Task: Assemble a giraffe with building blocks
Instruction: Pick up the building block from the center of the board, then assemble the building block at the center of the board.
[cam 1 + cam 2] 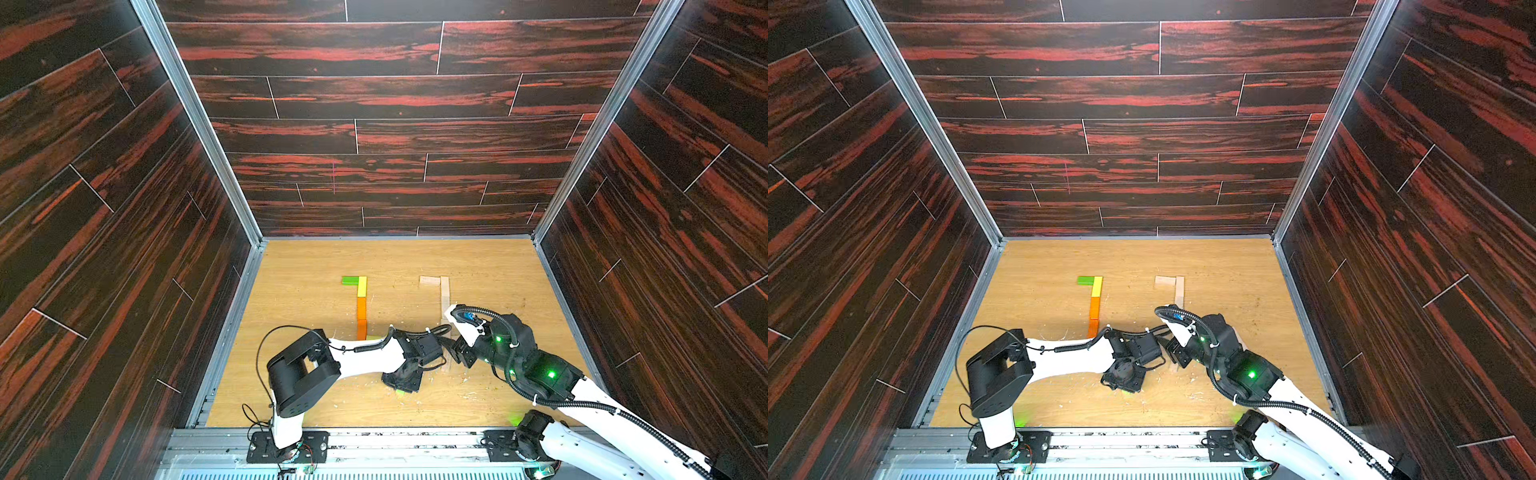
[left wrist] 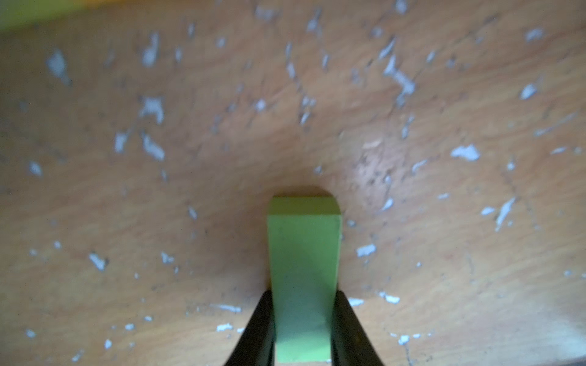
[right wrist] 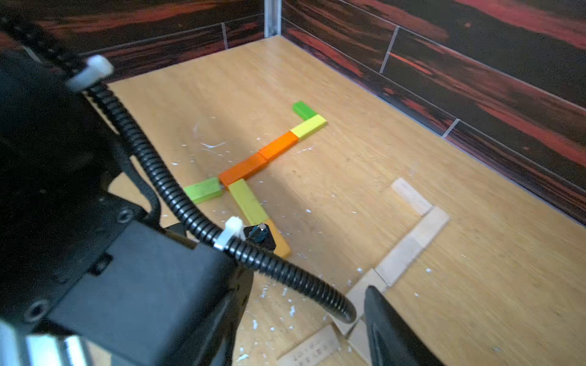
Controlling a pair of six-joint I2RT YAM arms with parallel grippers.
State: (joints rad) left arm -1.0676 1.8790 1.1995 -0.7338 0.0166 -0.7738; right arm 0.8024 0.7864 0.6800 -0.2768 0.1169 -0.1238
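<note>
planks [image 3: 279,147] flat, rectangular; we count seven painted ones laid. left gripper [image 2: 303,298] clamps light-green plank [image 2: 302,253]; right gripper [image 1: 462,353]: cannot tell.

matt green-painted block [image 2: 302,269], scuffed wood-grain table [image 2: 158,196]

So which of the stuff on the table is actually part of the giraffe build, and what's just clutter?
Part of the job:
- coloured plank figure, laid flat
- plain pale planks, laid flat beside it
- light green plank, clamped in the left pincer

Just lying about:
- white flecks scattered over the table
</note>
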